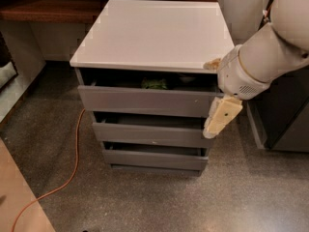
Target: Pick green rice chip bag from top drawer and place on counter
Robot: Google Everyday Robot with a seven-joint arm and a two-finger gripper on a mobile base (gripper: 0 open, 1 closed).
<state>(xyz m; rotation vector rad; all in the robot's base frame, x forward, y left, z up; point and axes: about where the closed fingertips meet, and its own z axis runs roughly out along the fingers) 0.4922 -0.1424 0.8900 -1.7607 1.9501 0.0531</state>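
Speckled floor carries an orange cable (73,168) left of the top drawer (145,100), which stands ajar. Inside it, mid-width, the green rice chip bag (154,83) lies ungrasped; the white desk (154,33) above the drawer has no bag yet. Right of the drawer's front hangs the tool (221,116); spread or closed, I cannot tell. Grasping, lifting, placing: all 3 look undone.

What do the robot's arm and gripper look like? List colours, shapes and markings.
The arm is white, made of thick rounded segments, with a thin tan seam ring and a small dotted vent patch at the wrist. The gripper, hanging beside the right end of the top drawer, is a pair of cream-yellow fingers.
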